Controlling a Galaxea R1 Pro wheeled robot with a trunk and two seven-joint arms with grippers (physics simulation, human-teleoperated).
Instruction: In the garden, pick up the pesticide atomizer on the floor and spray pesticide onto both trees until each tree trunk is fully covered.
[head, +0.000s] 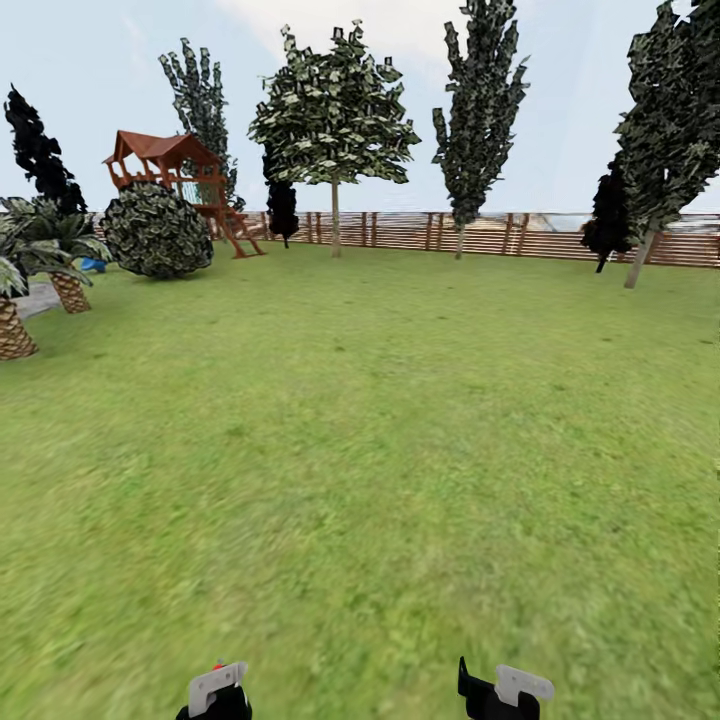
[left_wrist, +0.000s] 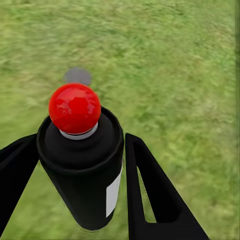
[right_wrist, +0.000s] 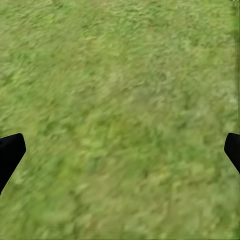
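Both arms are cut off at the head view's lower edge. The left gripper (left_wrist: 82, 195) clamps a black can with a red ball top (left_wrist: 75, 108), seemingly the atomizer. The right gripper (right_wrist: 120, 150) is spread wide, empty, over grass (head: 380, 440). A broad-crowned tree (head: 335, 215) stands by the slatted fence (head: 480, 232) at the lawn's far edge.
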